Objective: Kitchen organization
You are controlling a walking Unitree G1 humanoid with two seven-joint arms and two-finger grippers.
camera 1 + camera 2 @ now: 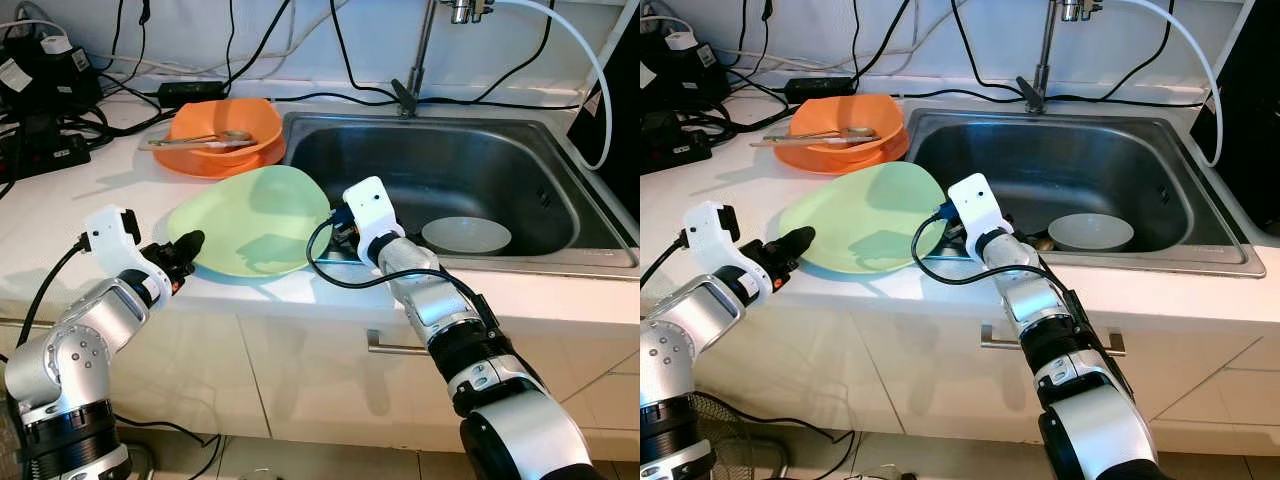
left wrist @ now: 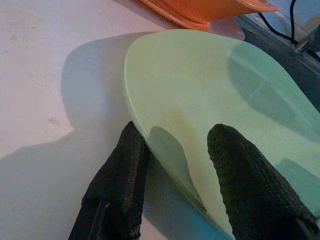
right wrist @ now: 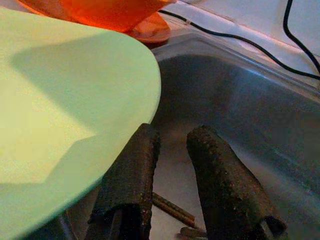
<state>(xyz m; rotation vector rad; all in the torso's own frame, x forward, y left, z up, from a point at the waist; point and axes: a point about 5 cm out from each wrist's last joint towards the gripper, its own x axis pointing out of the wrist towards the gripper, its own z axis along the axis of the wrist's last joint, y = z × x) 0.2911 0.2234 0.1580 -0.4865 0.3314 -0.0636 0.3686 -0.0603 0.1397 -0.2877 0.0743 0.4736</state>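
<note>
I am watching the steel sink [image 1: 560, 190], with a white bowl [image 1: 466, 235] inside. The green plate [image 1: 255, 220] is lying tilted on the counter, overhanging the sink's edge. Left gripper [image 2: 175, 165] is straddling its near rim, fingers apart. Right gripper [image 3: 172, 175] is gaping beside the right rim. Risk: an uneven pinch is liable to tip the plate into the sink.

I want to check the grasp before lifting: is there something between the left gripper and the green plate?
Nothing visible does. The left gripper is already at the near rim of the green plate, one finger under the edge and one above it, open around it. The orange bowl stands behind the plate, out of the way.
</note>
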